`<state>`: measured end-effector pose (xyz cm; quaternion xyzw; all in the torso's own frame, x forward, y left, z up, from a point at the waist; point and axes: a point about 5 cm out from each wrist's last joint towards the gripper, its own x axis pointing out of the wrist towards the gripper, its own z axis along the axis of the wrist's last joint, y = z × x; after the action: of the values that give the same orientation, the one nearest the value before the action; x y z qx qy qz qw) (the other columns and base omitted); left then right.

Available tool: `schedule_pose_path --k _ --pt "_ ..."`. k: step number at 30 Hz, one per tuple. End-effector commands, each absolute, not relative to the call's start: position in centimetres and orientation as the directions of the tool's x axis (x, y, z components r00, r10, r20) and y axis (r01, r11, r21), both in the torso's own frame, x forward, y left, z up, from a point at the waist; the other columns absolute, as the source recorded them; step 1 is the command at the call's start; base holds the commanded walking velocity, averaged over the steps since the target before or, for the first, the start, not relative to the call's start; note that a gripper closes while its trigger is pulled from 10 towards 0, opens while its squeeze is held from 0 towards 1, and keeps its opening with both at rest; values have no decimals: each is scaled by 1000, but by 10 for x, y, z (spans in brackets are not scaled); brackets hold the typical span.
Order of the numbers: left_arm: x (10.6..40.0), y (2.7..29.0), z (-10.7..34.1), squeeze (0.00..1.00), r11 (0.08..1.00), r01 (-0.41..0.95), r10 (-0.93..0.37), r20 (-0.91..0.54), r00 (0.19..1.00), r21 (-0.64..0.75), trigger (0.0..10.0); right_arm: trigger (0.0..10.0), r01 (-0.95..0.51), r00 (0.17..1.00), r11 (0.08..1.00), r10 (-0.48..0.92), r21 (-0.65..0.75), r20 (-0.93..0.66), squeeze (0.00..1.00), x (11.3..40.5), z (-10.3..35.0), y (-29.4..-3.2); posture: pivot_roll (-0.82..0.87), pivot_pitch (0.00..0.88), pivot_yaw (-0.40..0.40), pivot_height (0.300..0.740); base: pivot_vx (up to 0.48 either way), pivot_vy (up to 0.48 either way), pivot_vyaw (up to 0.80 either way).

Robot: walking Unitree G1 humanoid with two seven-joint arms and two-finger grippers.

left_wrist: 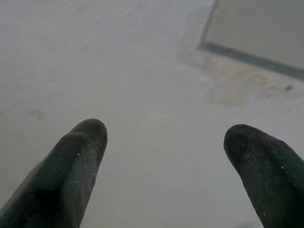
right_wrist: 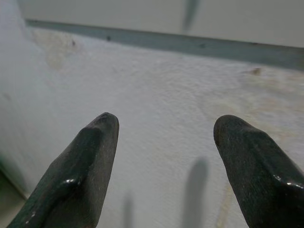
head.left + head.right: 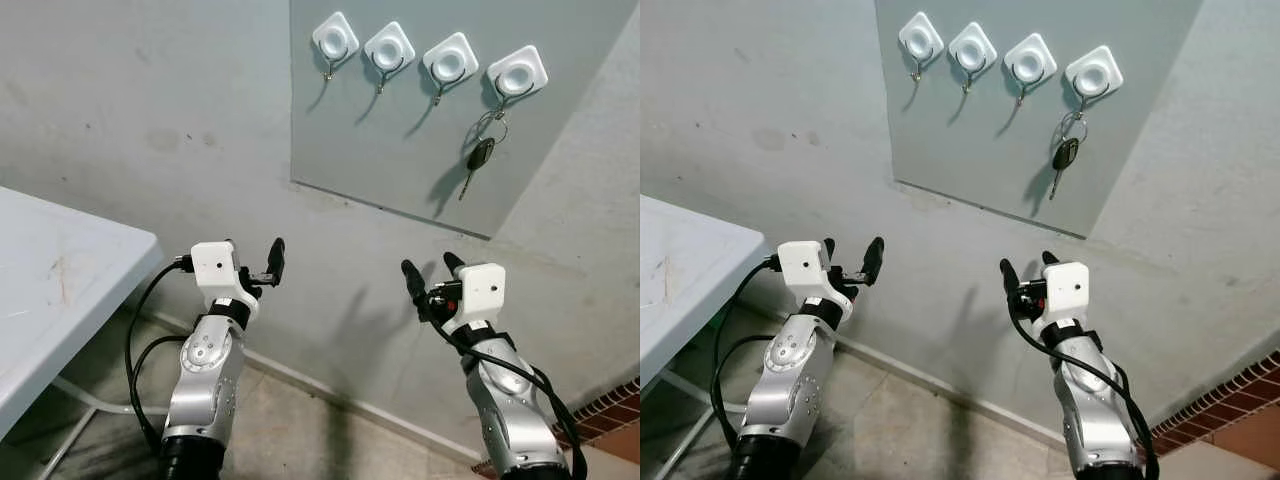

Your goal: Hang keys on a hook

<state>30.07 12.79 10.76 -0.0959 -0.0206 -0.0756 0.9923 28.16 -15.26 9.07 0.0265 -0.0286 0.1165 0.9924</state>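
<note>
A black car key on a metal ring [image 3: 482,152] hangs from the rightmost white hook [image 3: 517,72] on a grey wall panel [image 3: 400,150]. Three other white hooks [image 3: 390,46] to its left are bare. My right gripper [image 3: 428,268] is open and held low in front of the wall, well below the key, with nothing between its fingers [image 2: 80,175]. My left gripper [image 3: 257,254] is also open and holds nothing, raised beside the table corner; its fingertips [image 1: 76,166] face the bare wall.
A white table [image 3: 60,290] stands at the left, its corner close to my left arm. The grey wall runs down to a skirting line [image 3: 330,395] and a tiled floor. Red brickwork [image 3: 610,410] shows at the lower right.
</note>
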Motion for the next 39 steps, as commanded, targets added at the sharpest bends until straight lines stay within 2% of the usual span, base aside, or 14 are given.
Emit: schedule_pose_path --k 1,5,12,22,35,39 --pt "299 125 111 0 971 163 -154 66 986 -175 10000 10000 -225 974 974 224 35 33 0 279 87 -155 -47 0 -51 740 0 0 0" --pt "293 124 103 0 973 156 -152 41 988 -171 10000 10000 -205 978 978 206 25 -24 0 270 72 -162 -43 0 -53 740 0 0 0" --pt "287 123 101 0 974 148 -144 34 989 -170 10000 10000 -206 978 978 207 29 -7 0 261 75 -167 -42 0 -52 740 0 0 0" --pt "277 123 115 0 966 156 -141 87 986 -204 10000 10000 -337 931 941 334 -1 151 0 249 112 -137 -36 0 -53 740 0 0 0" --pt "264 125 117 0 965 143 -128 77 989 -222 10000 10000 -275 954 961 272 7 129 0 236 113 -147 -35 0 -52 740 0 0 0" --pt "264 126 120 0 964 144 -129 79 989 -224 10000 10000 -270 955 963 268 3 129 0 237 114 -147 -36 0 -51 740 0 0 800"
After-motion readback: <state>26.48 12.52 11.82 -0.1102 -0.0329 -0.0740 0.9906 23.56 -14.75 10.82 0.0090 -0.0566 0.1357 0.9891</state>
